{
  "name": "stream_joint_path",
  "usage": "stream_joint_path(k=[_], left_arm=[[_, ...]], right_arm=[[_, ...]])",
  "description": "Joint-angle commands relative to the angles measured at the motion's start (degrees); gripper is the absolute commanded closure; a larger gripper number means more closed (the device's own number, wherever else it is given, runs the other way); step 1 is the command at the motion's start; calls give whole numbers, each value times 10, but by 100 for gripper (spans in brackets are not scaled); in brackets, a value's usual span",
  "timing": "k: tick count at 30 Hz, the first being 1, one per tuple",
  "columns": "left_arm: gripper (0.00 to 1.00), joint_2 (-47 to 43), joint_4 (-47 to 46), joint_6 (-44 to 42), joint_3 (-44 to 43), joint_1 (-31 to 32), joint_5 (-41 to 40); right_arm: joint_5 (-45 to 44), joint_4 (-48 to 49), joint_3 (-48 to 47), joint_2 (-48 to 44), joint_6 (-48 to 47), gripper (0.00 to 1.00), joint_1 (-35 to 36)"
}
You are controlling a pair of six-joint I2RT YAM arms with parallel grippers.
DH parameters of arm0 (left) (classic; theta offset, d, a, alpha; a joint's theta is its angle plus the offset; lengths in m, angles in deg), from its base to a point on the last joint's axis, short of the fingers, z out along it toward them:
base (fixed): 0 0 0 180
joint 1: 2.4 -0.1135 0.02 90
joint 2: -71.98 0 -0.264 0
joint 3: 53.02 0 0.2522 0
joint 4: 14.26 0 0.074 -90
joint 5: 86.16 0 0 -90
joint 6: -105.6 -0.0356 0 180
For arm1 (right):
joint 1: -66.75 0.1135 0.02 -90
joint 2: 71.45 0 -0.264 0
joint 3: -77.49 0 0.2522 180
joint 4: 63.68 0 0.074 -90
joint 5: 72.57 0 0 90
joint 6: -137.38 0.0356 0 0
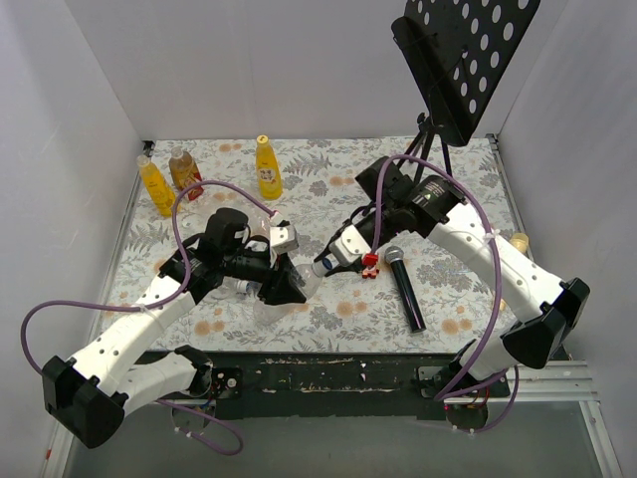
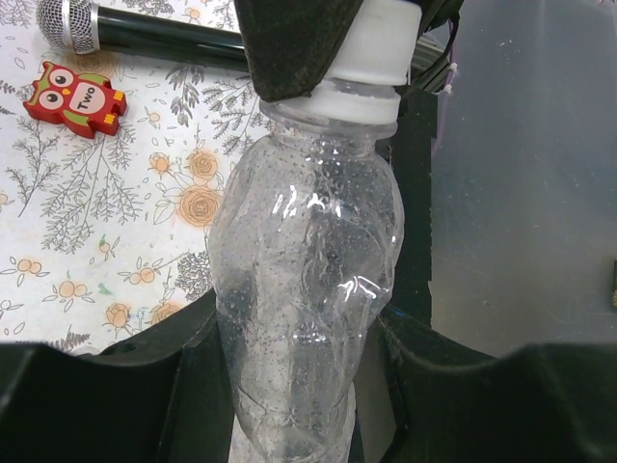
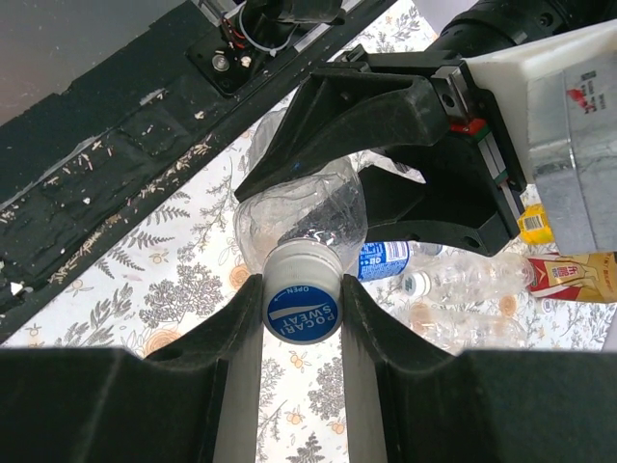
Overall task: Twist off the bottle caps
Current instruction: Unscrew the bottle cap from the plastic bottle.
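**Finding 1, the work piece.** The clear bottle is off the bench, held in the air at the centre of the top view between your two arms. It lies tilted, cap end higher than its base. Its white cap sits down against the neck ring, so I judge it not yet unscrewed.

**Finding 2, left tool.** Your left tool is clenched on the bottle's body, one finger on each side of the lower half. The wall looks thin and already dented, so a harder squeeze would likely crush it.

**Finding 3, right tool.** Your right tool is clamped on the cap, with a finger against each side of it. The printed cap top faces straight into the right wrist camera.

**Finding 4, governing relation.** The bottle's long axis runs from the left tool at lower left to the right tool at upper right in the top view, neck toward the right tool. The right wrist stands in line with that axis, so turn about that line while the left arm holds the body fixed. Only the right tool is on the cap.

**Finding 5, surroundings.** A microphone lies on the bench just right of the work.
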Motion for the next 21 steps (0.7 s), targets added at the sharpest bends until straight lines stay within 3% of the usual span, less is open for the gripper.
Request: stream_joint_path(k=[1,6,18,21], left_arm=[[100,-3,0,14,2,-9,-15],[100,-6,-7,19,11,-9,-17],[100,-4,-12,22,17,-9,-19],[100,-6,-13,23,19,-9,-19]], right_arm=[[53,-4,11,-31,35,99,-3],[62,22,22,-36,74,89,-10],[70,105,28,-47,238,47,-27],[84,114,23,-54,282,41,-42]])
